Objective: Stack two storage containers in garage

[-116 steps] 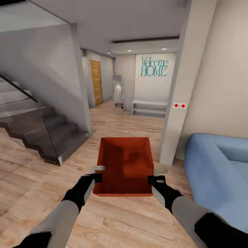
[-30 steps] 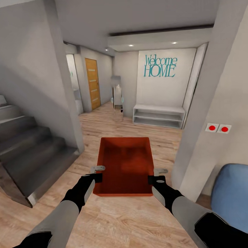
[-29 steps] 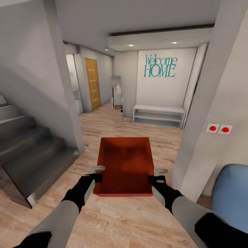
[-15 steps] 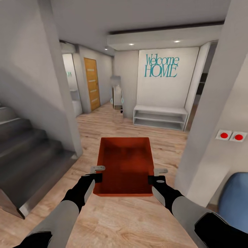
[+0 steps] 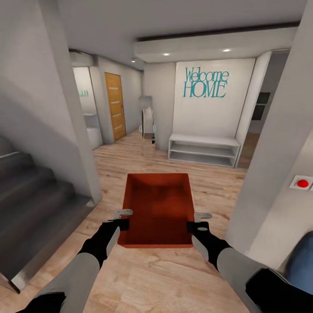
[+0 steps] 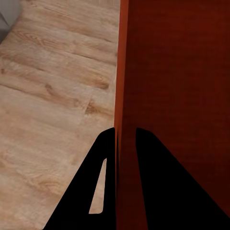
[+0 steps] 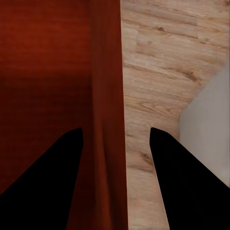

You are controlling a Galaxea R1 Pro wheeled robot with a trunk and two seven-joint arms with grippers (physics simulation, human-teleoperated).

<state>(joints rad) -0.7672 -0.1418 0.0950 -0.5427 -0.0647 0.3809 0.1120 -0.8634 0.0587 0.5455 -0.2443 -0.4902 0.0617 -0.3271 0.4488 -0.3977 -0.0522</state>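
Note:
One orange-red open-topped storage container point(image 5: 158, 208) hangs in front of me above the light wood planks of the living room, carried between both arms. My left gripper point(image 5: 123, 218) is at its left wall. In the left wrist view the gripper point(image 6: 124, 136) is shut on that wall point(image 6: 125, 72), with one finger on each side. My right gripper point(image 5: 199, 221) is at the right wall. In the right wrist view it point(image 7: 115, 132) straddles the wall point(image 7: 108, 72) with its fingers spread wide and a gap on the outer side. The container's inside point(image 7: 48, 72) holds nothing.
Dark stairs point(image 5: 34, 204) and a grey wall corner point(image 5: 74, 130) stand at the left. A wide pillar point(image 5: 269, 152) with a red switch point(image 5: 303, 183) and a blue sofa corner point(image 5: 304, 261) are at the right. Ahead, a wood-floor passage leads to a white bench shelf point(image 5: 204, 150) and a wooden door point(image 5: 114, 106).
The camera has moved forward along the hallway, so the stairs, pillar and sofa slid toward the frame edges. The container and both grippers keep the same hold and position relative to me.

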